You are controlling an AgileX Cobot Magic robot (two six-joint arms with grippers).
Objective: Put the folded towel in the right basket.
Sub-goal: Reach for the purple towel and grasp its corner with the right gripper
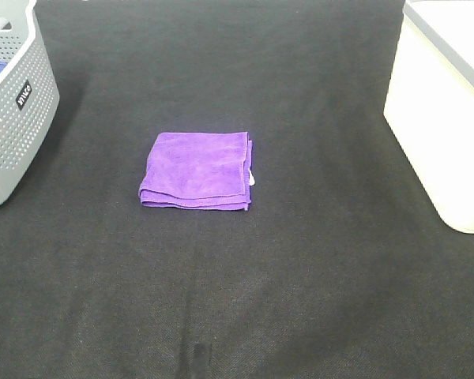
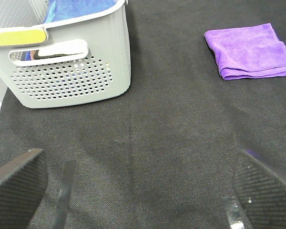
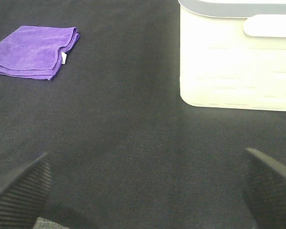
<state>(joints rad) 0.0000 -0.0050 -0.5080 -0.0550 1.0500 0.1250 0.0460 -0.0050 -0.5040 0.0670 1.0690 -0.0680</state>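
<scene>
towel [image 1: 196, 170]: lying folded on the table [image 1: 316, 300]
right basket [image 1: 442, 118]: standing well apart from towel
left pincer [image 2: 142, 183]: gaping wide, holding nothing
right pincer [image 3: 145, 186]: gaping wide, holding nothing

Grey basket [image 2: 71, 81] (blue cloth [image 2: 76, 8] inside), folded towel [image 2: 250, 51] well apart, left gripper [image 2: 142, 181] spread.

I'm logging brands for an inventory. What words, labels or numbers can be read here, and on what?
On the grey basket, a black label: white letters, rotated and too blurred to read.
On the purple towel, a white tag: too small to show any text.
On the white basket: no text visible.
</scene>
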